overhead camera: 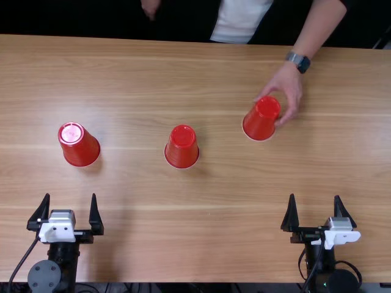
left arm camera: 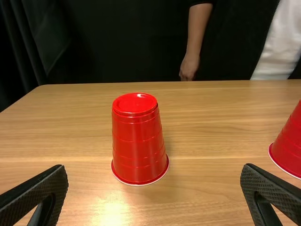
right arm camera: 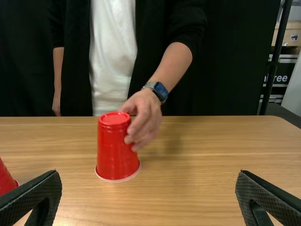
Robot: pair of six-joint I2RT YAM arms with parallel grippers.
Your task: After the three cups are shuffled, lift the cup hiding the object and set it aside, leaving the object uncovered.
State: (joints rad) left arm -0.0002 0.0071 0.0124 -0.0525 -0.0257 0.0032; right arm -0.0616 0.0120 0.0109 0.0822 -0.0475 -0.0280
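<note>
- Table (overhead camera: 195, 67): light brown wood, grain running side to side, with a glare patch near the left gripper.
- Left cup (overhead camera: 77, 144), middle cup (overhead camera: 182, 146), right cup (overhead camera: 262, 118): red, upside down, spaced in a row across the table. Which one covers the object cannot be told.
- Person's hand (overhead camera: 284, 91): wrapped around the right cup's far side, with a wristwatch (overhead camera: 297, 61) above it.
- Left gripper (overhead camera: 69, 196): at the near edge, jaws spread, holding nothing.
- Right gripper (overhead camera: 314, 198): at the near edge, jaws spread, holding nothing.
- Black curtain (left arm camera: 94, 37): hangs behind the far edge.
</note>
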